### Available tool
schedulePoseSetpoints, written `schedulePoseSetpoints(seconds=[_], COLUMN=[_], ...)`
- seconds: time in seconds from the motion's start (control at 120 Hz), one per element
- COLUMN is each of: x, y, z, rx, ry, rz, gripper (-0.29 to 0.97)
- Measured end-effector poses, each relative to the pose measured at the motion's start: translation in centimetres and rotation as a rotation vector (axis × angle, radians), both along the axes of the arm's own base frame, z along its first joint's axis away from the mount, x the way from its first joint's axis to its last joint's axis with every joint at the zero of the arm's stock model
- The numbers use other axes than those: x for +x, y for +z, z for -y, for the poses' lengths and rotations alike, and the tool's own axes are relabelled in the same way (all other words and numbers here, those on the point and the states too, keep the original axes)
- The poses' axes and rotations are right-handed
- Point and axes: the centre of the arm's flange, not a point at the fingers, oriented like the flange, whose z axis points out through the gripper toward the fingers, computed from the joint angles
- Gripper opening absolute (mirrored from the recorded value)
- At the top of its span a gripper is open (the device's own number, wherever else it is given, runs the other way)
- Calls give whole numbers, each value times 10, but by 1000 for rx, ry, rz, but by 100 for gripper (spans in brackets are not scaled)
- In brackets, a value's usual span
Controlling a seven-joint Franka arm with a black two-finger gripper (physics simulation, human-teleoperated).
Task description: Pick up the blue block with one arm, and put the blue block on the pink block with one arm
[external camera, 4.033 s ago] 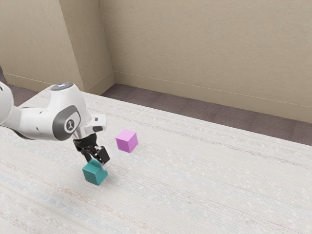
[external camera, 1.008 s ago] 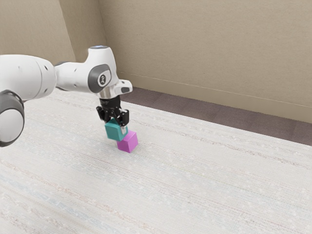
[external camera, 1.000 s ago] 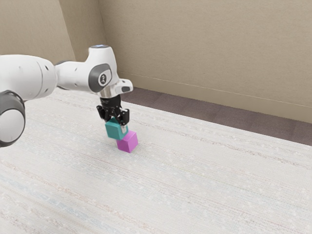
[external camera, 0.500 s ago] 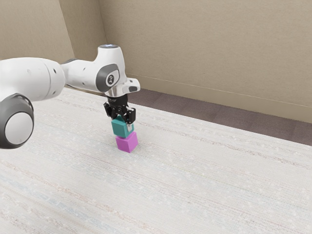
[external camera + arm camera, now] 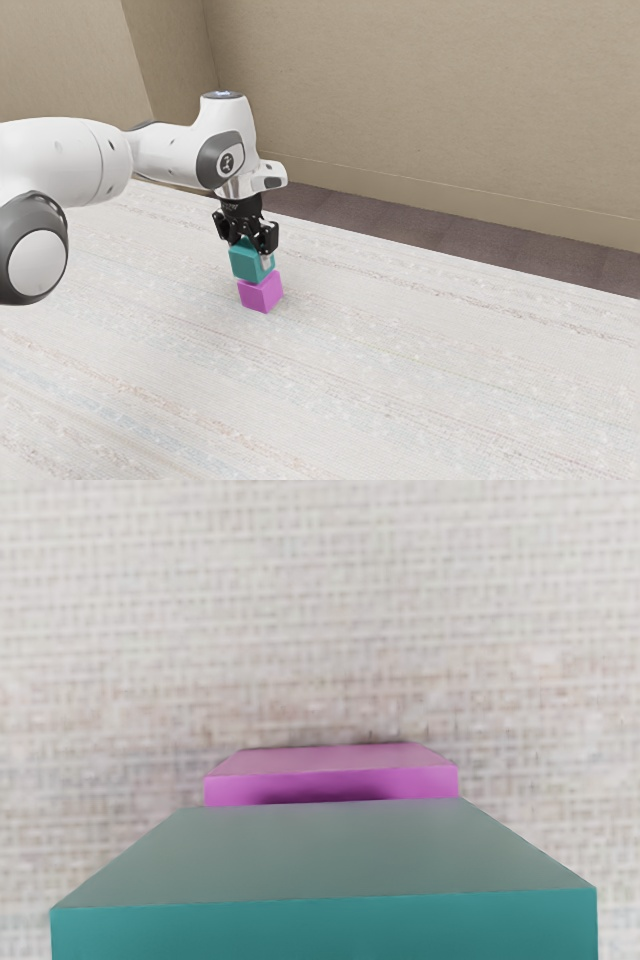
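While the black two-finger pincer (image 5: 252,244) clamps the teal-blue cube (image 5: 247,265), seemingly resting atop the pink cube (image 5: 261,294) on the pale tabletop (image 5: 420,360), placement looks nearly done; next move needs release, then straight lift.

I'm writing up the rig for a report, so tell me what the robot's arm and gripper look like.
The arm is glossy white, built from thick rounded links. Its joints carry round grey caps, one of them with a small white mark. The gripper is black and compact, with two short fingers.
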Motion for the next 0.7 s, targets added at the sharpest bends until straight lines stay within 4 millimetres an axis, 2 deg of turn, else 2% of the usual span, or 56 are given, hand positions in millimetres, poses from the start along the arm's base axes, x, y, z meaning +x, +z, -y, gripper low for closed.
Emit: schedulePoseSetpoints(seconds=[0.267, 0.7], x=[0, 0], y=[0, 0], z=[0, 0], rx=[0, -8], ry=[6, 9], rz=[3, 2], gripper=[37, 58])
